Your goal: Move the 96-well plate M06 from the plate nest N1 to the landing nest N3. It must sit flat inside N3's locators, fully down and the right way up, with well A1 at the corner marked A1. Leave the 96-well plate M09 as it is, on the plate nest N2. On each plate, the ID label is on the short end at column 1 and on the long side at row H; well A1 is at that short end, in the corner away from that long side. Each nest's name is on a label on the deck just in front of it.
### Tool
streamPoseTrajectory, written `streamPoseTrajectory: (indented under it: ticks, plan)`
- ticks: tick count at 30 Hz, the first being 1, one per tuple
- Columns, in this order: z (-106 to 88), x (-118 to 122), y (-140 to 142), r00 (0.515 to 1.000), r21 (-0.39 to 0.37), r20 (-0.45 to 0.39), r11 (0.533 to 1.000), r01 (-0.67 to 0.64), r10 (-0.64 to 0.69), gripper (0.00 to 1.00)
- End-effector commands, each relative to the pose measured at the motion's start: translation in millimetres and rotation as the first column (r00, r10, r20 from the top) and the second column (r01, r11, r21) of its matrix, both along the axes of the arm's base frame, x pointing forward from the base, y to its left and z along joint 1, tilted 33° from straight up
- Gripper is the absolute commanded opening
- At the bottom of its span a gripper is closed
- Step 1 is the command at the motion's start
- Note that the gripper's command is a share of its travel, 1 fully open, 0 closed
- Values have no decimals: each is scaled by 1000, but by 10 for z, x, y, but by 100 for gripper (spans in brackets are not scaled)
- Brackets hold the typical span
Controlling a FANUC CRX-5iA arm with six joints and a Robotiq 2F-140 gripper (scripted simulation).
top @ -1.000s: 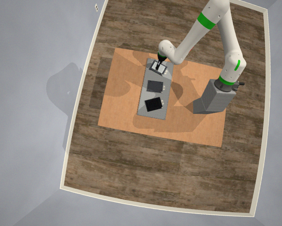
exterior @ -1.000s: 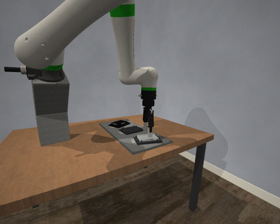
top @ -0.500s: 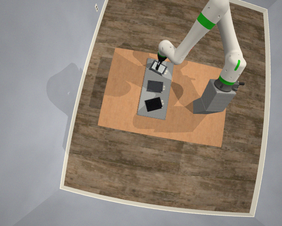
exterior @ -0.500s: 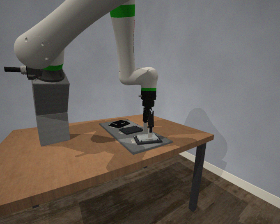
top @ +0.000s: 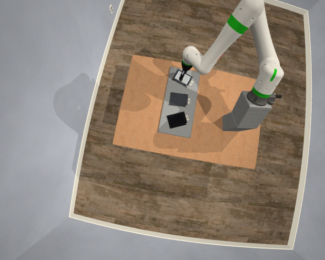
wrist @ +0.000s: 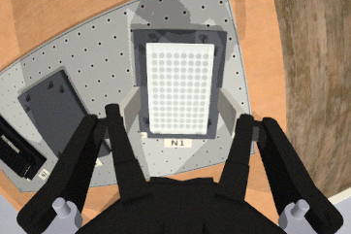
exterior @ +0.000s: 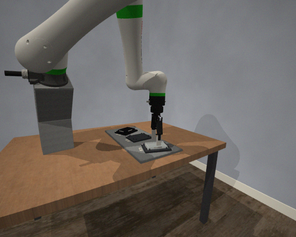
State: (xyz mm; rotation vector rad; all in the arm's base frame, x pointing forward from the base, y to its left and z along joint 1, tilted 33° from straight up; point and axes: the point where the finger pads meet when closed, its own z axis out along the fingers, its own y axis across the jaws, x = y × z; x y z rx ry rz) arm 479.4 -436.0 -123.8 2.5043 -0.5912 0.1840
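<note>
A: Where's M06 (wrist: 179, 88)?

B: In N1 (wrist: 221, 43), flat, white well face up. N1 label sits on the deck (wrist: 97, 50) just in front of it, readable in the wrist view. N1 is at the deck's end, nearest the table (exterior: 66, 178) edge on the exterior view.

A: Gripper (wrist: 179, 136)?

B: Spread, holding nothing. It hangs straight above M06, pointing down. In the wrist view the fingers flank the plate's long sides, one on each side, apart from it. From the exterior view the fingertips are low over the plate; cannot tell whether any part touches it.

A: Other nests?

B: The middle nest (top: 178, 99) is dark with no plate in it. Its label is too small to read. At the far end of the deck there's a black plate (top: 177, 120), turned a bit against the deck's edges. Its label is unreadable too, so can't confirm names from text.

A: A1 corner on M06?

B: Can't tell. ID labels on the plate aren't visible in any view.

A: Arm?

B: On a grey pedestal (exterior: 54, 122) on the table, reaching over to the deck, wrist vertical.
</note>
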Motion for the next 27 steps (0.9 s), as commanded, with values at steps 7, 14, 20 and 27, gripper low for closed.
streamPoseTrajectory:
  ticks: [7,14,20,27]
  plan:
    - [1,2,1,1000,0,0,1000,0,0,66]
    - [1,2,1,1000,0,0,1000,0,0,66]
    - [1,2,1,1000,0,0,1000,0,0,59]
    - [1,2,1,1000,0,0,1000,0,0,59]
